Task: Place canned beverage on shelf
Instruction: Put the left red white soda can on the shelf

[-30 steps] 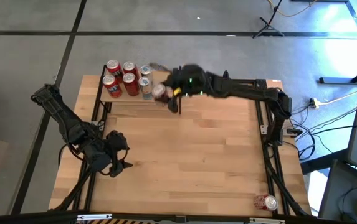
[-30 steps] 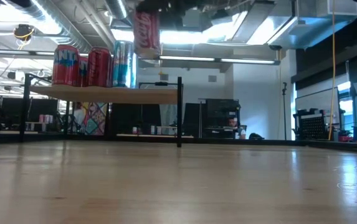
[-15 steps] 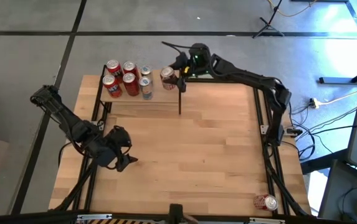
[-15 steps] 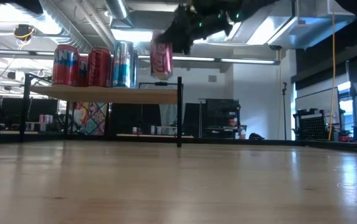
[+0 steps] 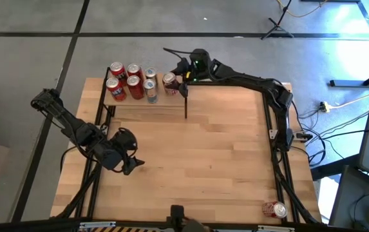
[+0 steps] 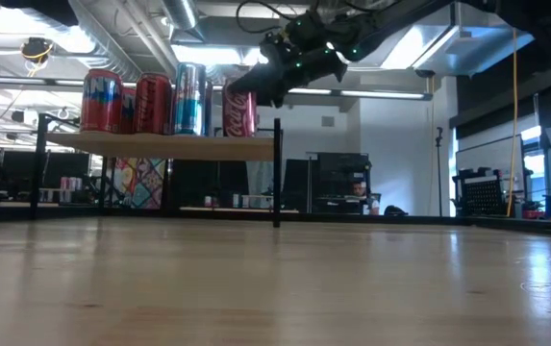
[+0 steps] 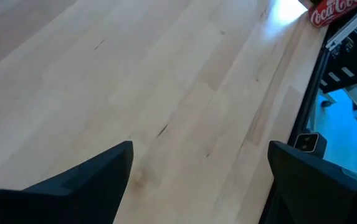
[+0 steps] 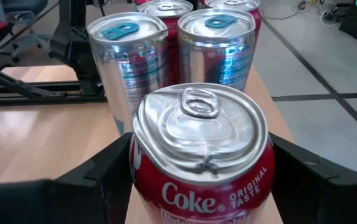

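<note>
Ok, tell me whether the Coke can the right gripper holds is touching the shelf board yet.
Touching. In the low view the Coke can stands with its base on the shelf, no gap showing, with the right gripper around it.

Coke can [image 8: 202, 155] between claw fingers [image 8: 97, 174]

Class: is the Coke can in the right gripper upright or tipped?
Upright: the Coke can stands on the shelf, lid up, between the right gripper's fingers.

Both arms are matte black, jointed tubes with chunky housings. On the right arm [image 5: 248, 82], small green lights glow just behind the pincer and a thin dark cable loops above it. The left arm [image 5: 75, 129] ends in broad, wedge-shaped black fingers [image 7: 91, 177].
</note>
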`<state>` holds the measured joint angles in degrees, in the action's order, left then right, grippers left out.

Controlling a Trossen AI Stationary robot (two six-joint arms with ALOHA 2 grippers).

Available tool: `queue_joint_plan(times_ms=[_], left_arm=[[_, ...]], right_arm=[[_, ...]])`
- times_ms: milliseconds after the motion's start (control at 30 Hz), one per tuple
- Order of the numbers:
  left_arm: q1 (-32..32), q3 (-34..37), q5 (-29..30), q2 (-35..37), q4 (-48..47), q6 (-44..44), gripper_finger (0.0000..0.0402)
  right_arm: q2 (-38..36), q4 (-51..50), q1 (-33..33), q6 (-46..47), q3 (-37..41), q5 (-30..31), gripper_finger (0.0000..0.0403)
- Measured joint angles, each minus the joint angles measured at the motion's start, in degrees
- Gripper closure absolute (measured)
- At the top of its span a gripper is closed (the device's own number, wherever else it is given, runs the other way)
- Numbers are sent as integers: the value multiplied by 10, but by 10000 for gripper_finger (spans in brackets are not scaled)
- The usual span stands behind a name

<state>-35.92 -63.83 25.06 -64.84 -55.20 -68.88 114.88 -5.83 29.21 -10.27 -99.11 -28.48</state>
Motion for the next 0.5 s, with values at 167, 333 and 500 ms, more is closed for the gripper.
queue_joint_plan(times_ms=[167, 333, 500], left_arm=[[7, 0, 0, 0, 0, 0, 41], [8, 0, 0, 0, 0, 0, 41], [8, 0, 0, 0, 0, 0, 41]], right_arm=[[3, 0, 1, 1, 0, 1, 118], [3, 2, 0, -1, 0, 4, 68], [3, 5, 1, -2, -1, 4, 31]])
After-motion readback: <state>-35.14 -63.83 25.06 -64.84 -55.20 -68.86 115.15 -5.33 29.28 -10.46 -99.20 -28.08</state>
